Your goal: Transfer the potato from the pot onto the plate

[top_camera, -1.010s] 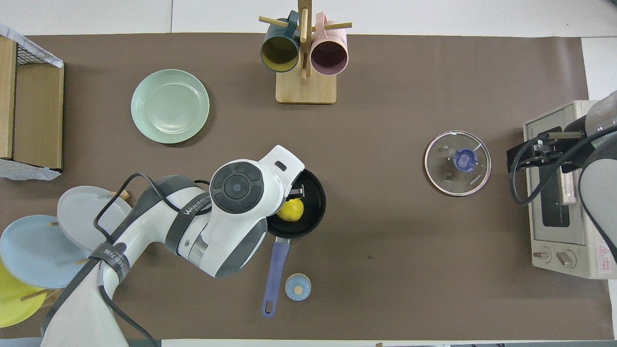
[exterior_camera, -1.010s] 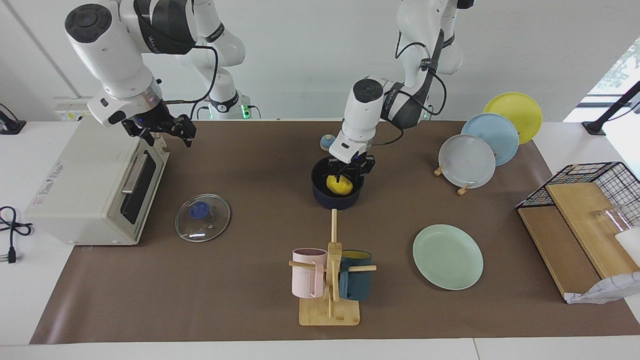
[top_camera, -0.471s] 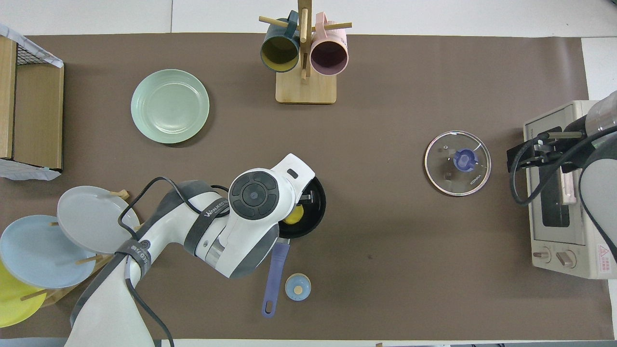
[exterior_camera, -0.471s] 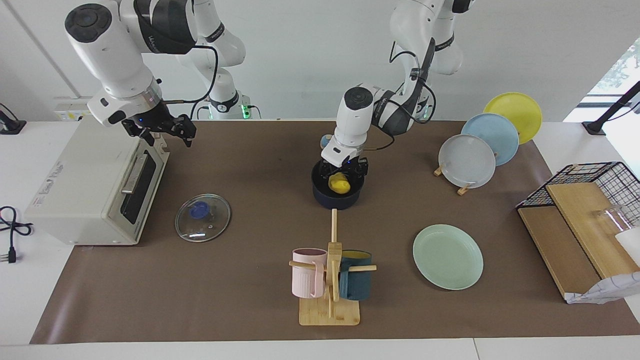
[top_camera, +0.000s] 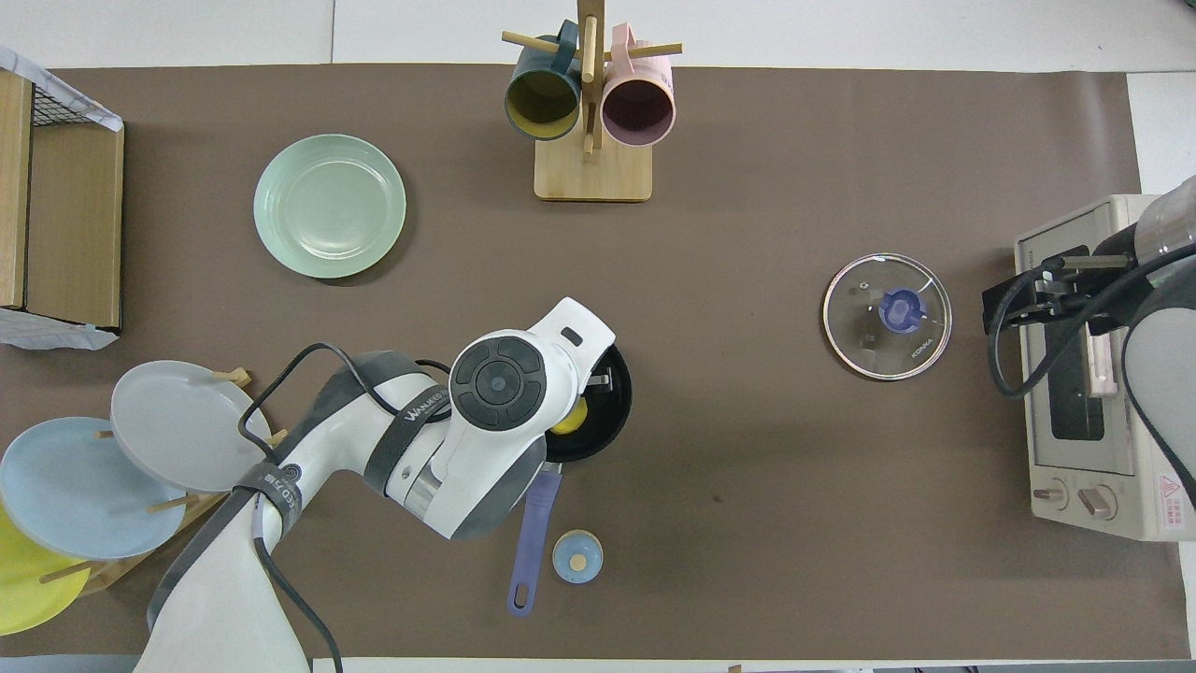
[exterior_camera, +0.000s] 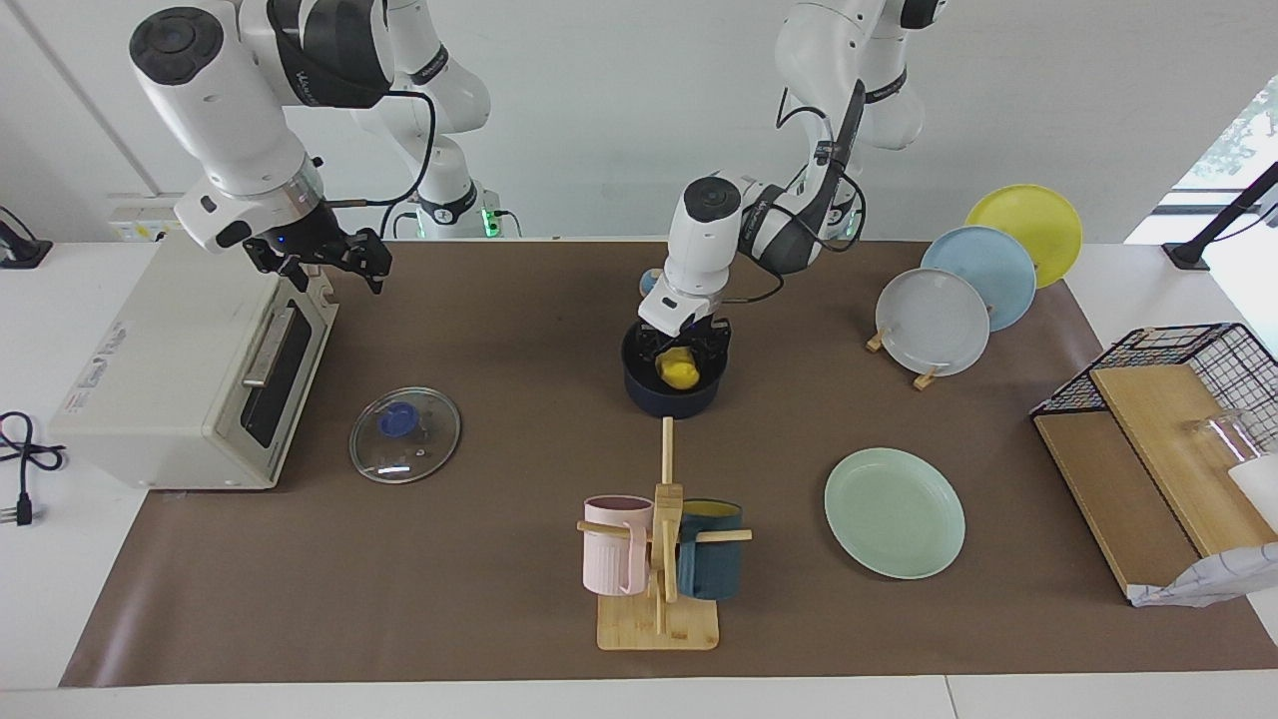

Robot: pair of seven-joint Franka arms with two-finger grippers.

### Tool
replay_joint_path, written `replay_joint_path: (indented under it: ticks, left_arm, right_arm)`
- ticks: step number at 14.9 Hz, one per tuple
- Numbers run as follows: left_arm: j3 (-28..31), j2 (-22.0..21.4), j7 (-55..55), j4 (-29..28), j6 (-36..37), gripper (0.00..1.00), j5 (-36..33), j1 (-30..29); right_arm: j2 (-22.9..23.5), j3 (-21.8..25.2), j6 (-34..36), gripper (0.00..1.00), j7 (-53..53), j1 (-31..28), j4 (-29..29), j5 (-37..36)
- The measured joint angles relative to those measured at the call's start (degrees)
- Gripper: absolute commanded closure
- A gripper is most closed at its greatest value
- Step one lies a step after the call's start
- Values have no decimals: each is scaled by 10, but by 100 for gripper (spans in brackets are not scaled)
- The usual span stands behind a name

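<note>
The yellow potato (exterior_camera: 680,372) lies inside the dark blue pot (exterior_camera: 671,401) in the middle of the mat. The pot's long handle (top_camera: 531,547) points toward the robots. My left gripper (exterior_camera: 685,355) is down in the pot, its fingers still wide open at the potato. In the overhead view the left hand covers most of the potato (top_camera: 568,418). The mint-green plate (exterior_camera: 894,512) lies bare, farther from the robots than the pot, toward the left arm's end. My right gripper (exterior_camera: 324,262) waits open over the toaster oven's top edge.
A glass lid (exterior_camera: 404,434) lies beside the toaster oven (exterior_camera: 170,379). The mug rack (exterior_camera: 661,559) stands farther out than the pot. Grey, blue and yellow plates (exterior_camera: 932,322) lean in a stand. A small blue knob (top_camera: 577,556) sits by the handle. A wire basket (exterior_camera: 1188,350) holds boards.
The left gripper has sunk into the pot and its fingers have opened wider. The left arm's elbow shifted a little. The right arm has not moved.
</note>
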State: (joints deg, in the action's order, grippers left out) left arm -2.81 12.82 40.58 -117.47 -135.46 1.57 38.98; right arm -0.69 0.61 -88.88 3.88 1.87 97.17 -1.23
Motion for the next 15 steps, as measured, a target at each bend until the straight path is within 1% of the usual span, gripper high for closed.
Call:
replay_joint_path:
  ticks: [9, 14, 15]
  left_arm:
    - [1, -1, 4, 12, -2, 100, -3, 0]
    - [1, -9, 5, 29, 27, 100, -3, 0]
    - [1, -11, 5, 30, 30, 98, -3, 0]
  right_arm:
    - [0, 0, 0, 0, 0, 0, 0, 0]
    - [0, 0, 0, 0, 0, 0, 0, 0]
    - [0, 0, 0, 0, 0, 0, 0, 0]
